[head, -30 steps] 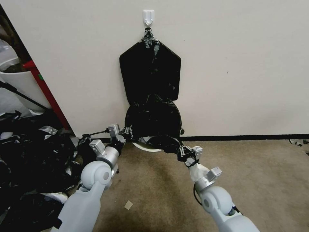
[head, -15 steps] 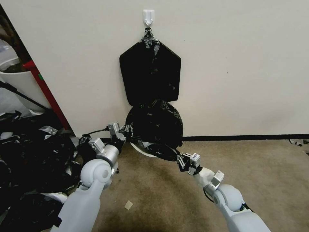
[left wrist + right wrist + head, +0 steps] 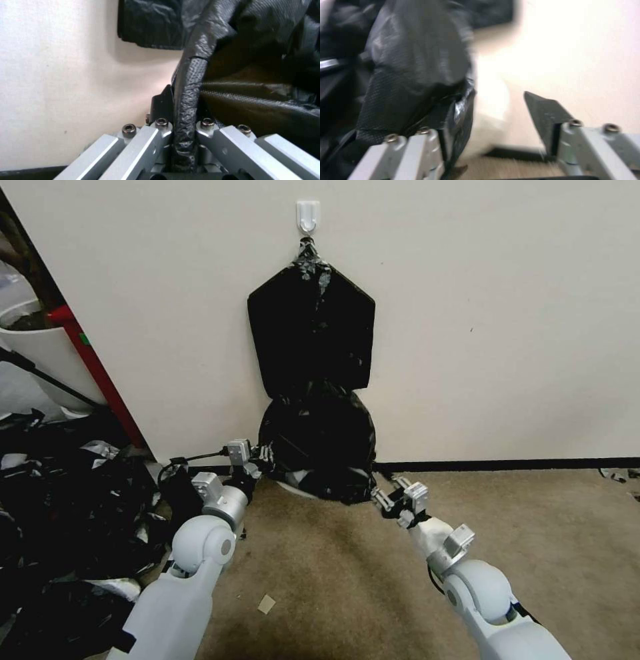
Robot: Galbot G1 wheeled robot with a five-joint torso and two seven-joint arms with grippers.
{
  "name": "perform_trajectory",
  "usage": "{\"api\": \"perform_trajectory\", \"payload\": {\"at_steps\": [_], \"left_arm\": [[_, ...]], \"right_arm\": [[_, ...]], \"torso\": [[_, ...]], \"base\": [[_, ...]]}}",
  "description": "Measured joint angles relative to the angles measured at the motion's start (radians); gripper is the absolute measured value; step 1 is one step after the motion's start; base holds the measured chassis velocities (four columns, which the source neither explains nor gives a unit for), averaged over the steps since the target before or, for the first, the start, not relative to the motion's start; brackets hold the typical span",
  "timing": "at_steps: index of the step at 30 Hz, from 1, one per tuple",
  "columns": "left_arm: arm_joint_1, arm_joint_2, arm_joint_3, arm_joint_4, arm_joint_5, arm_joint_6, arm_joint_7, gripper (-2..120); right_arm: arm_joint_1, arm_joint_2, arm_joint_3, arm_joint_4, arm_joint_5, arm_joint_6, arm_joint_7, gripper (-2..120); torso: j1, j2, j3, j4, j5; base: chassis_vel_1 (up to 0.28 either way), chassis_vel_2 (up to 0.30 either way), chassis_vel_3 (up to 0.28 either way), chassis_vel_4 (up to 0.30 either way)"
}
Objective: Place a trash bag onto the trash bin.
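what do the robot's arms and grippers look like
Both arms are pale grey-white with round ball-like joints and silver metal wrist cuffs. The left gripper and right gripper have silver bars fastened with small bolts, tipped with black fingers. A black cable loops near the left wrist.

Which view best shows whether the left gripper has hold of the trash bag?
The left wrist view: the left gripper pinches a bunched fold of the trash bag. The head view shows it at the bag's edge; the right wrist view shows film.
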Motion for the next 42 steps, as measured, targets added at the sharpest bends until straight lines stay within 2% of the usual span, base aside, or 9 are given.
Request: {"api": "perform_trajectory", "payload": {"at_steps": [2,4,10,12,14,20,23,28,42], "left_arm": [[-0.001,0.001,-0.001,0.002,0.003,-0.002,-0.001,2],[-0.004,0.003,-0.003,0.007,0.005,-0.010,-0.004,2],[-0.005,-0.001,-0.004,0.014,0.006,-0.015,-0.031,2],[-0.005,-0.001,-0.005,0.014,0.004,-0.016,-0.035,2],[-0.006,-0.001,-0.009,0.013,-0.003,-0.015,-0.040,2],[-0.003,0.004,-0.018,-0.016,-0.062,0.013,-0.046,2],[0.000,0.004,-0.020,-0.028,-0.080,0.023,-0.050,2],[0.010,0.004,-0.023,-0.038,-0.085,0.028,-0.050,2],[0.014,-0.007,-0.025,-0.055,-0.105,0.048,-0.052,2]], "right_arm": [[-0.005,-0.004,-0.003,0.017,0.034,-0.027,0.039,57],[-0.028,-0.020,-0.008,0.090,0.181,-0.107,0.154,68],[-0.082,-0.028,-0.011,0.194,0.239,-0.114,0.193,89],[-0.100,-0.028,-0.014,0.210,0.207,-0.094,0.167,95],[-0.140,-0.025,-0.024,0.220,0.075,-0.017,0.073,100],[-0.169,-0.006,-0.024,0.168,-0.216,0.154,-0.140,100],[-0.164,0.008,-0.025,0.147,-0.294,0.187,-0.171,100],[-0.141,0.033,-0.036,0.129,-0.325,0.212,-0.223,93],[-0.114,0.050,-0.040,0.086,-0.381,0.268,-0.364,42]], "torso": [[0.000,0.000,0.000,0.0001,0.0000],[0.000,0.000,0.000,0.0001,0.0000],[0.000,0.000,0.000,0.0002,-0.0002],[0.000,0.000,0.000,0.0002,-0.0001],[0.000,0.000,0.000,0.0001,-0.0001],[0.000,0.000,0.000,0.0001,0.0000],[0.000,0.000,0.000,0.0001,0.0001],[0.000,0.000,0.000,0.0002,-0.0001],[0.000,0.000,0.000,0.0001,0.0000]], "base": [[0.000,0.000,0.000,0.000],[0.000,0.000,0.000,0.000],[0.000,0.000,0.000,0.000],[0.000,0.000,0.000,0.000],[0.000,0.000,0.000,0.000],[0.000,0.000,0.000,0.000],[0.000,0.000,0.000,0.000],[0.000,0.000,0.000,0.000],[0.000,0.000,0.000,0.000]]}}
